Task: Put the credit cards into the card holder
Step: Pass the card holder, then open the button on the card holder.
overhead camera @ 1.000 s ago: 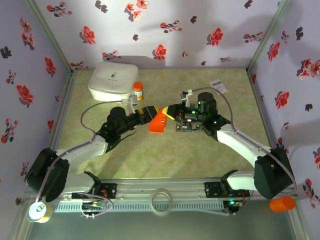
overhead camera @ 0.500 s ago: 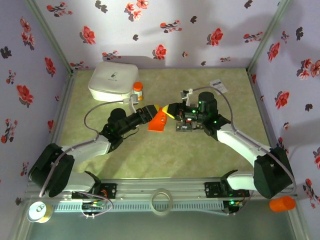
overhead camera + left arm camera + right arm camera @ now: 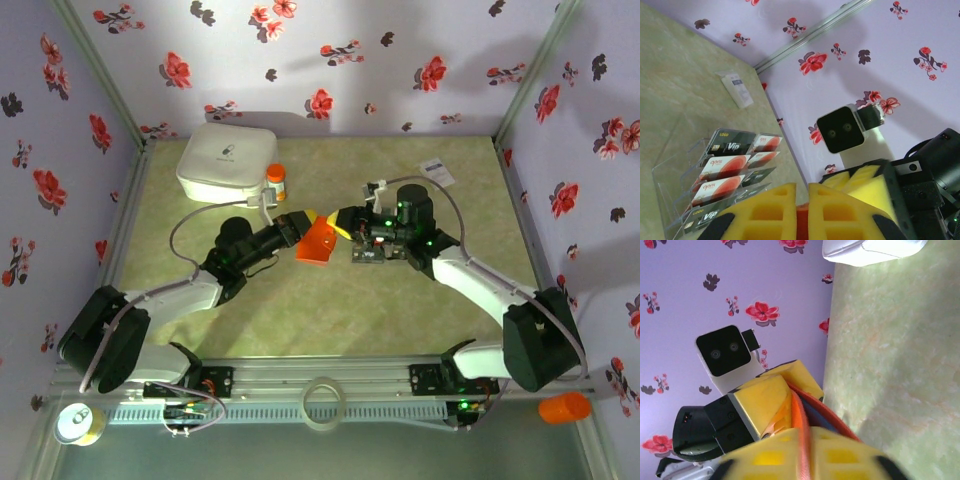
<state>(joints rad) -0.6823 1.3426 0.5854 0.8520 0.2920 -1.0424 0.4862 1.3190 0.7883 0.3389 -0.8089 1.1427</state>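
The holder (image 3: 318,243) hangs above the middle of the tabletop (image 3: 300,310). The left gripper (image 3: 802,205) pinches its left edge and the right gripper (image 3: 804,452) pinches the opposite edge between yellow pads. The cards (image 3: 727,167) stand in a clear rack (image 3: 670,182) just beside it.

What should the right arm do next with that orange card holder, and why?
Probably open the right gripper fully and ease it back. The left gripper is shut on the card holder, which also sits between the right one's pads, so both arms have it. Freeing the right arm would let it fetch credit cards from the clear rack.
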